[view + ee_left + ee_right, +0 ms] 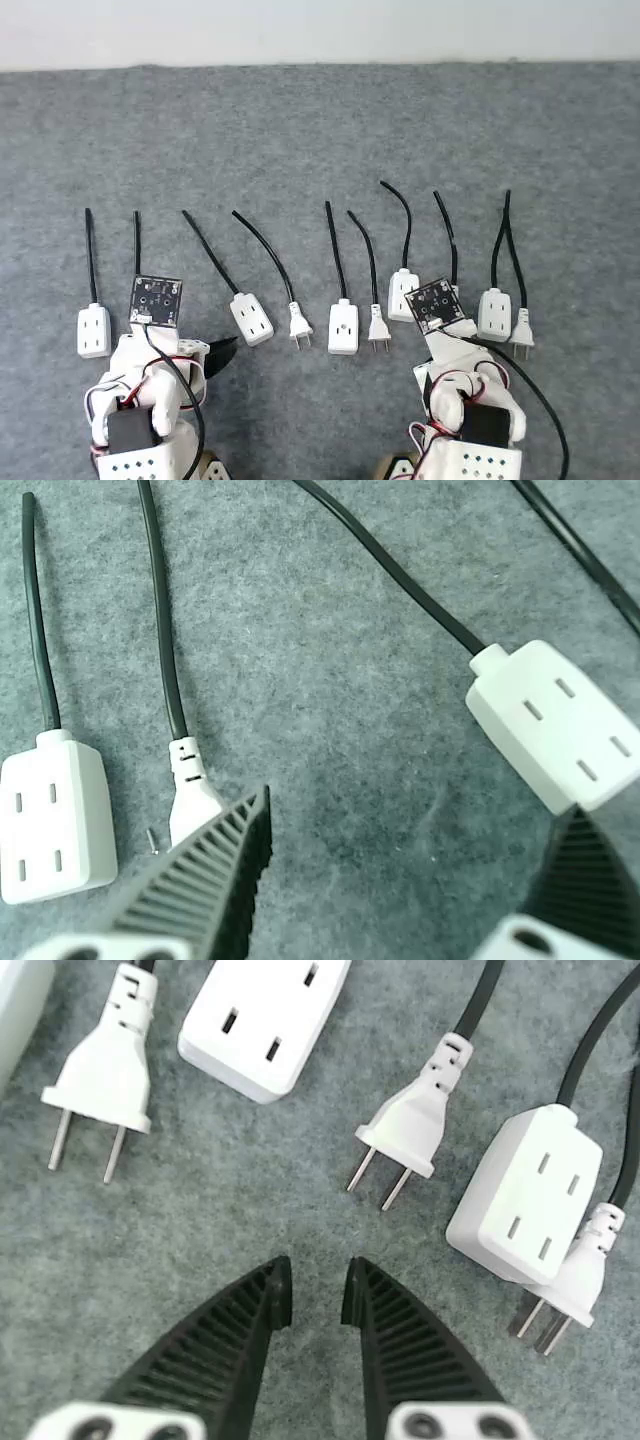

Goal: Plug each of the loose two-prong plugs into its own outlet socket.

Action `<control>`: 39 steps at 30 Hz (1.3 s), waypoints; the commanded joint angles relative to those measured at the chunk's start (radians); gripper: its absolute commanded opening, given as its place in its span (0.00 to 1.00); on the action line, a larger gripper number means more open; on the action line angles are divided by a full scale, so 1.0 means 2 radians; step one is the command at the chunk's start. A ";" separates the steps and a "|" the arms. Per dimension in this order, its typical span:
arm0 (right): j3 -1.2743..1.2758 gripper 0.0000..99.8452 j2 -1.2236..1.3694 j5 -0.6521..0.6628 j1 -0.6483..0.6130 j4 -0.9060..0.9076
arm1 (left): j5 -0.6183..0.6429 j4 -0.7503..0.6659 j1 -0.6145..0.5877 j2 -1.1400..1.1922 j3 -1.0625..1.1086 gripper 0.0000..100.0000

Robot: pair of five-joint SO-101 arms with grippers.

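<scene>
Five white outlet sockets and several white two-prong plugs on black cords lie in a row on the grey carpet. My left gripper [420, 810] is open wide above the carpet, between an outlet [50, 815] and another outlet [560, 725]. A loose plug [190, 795] lies partly under one of its fingers [210, 875]. My right gripper [315, 1290] hovers just short of a plug [410, 1125], its jaws a narrow gap apart with nothing between them. Around it lie another plug [100, 1065], an outlet [265, 1020], a second outlet [525, 1195] and a third plug [565, 1285] touching that outlet.
Both arms stand at the near edge, the left arm [150, 400] by the leftmost outlet [94, 330], the right arm [468, 410] near the outlet [494, 313] at the right. Bare carpet [320, 130] stretches beyond the cords to a pale wall.
</scene>
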 commanded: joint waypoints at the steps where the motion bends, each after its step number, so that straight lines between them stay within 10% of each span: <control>1: 0.011 0.09 -0.003 0.008 -0.004 0.003 | 0.005 0.002 -0.002 -0.005 -0.003 0.41; 29: 0.011 0.09 -0.003 0.006 -0.006 0.003 | 0.008 -0.002 0.002 -0.005 -0.003 0.41; 39: 0.011 0.09 -0.003 0.007 -0.006 0.003 | 0.005 -0.136 0.016 -0.006 -0.008 0.41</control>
